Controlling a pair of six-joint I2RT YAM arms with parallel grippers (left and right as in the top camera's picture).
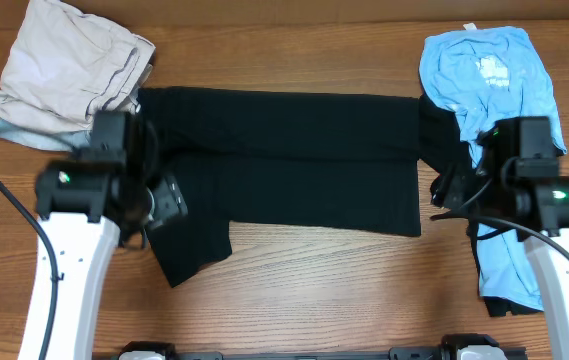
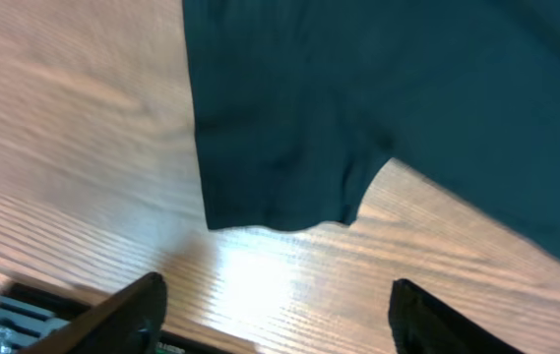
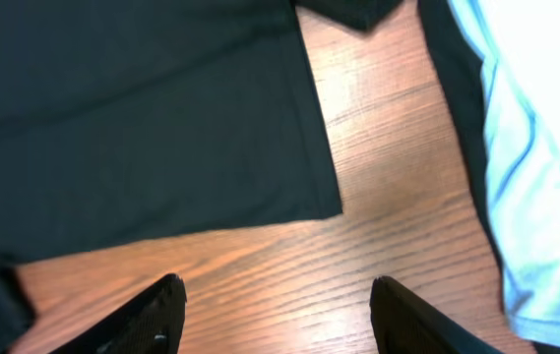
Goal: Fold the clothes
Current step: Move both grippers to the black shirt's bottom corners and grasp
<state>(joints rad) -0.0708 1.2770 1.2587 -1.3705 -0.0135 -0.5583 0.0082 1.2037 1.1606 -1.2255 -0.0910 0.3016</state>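
we see black garment (image 1: 284, 160) flat mid-table (image 1: 314, 290) | left gripper (image 2: 275, 300) jaws apart, empty, over wood by its sleeve hem | right gripper (image 3: 275, 305) jaws apart, empty, by its right corner | light blue T-shirt (image 1: 484, 70) right, beige garment (image 1: 69, 60) left

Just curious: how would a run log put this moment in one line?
black garment: spread flat | left gripper: open, empty | right gripper: open, empty

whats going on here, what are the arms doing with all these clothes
Two robot arms are folding clothes. A black garment lies spread flat across the table, one arm at each end. The left gripper and right gripper both hover open near its lower edge, holding nothing. A beige pile sits at the back left, a blue T-shirt at the right.
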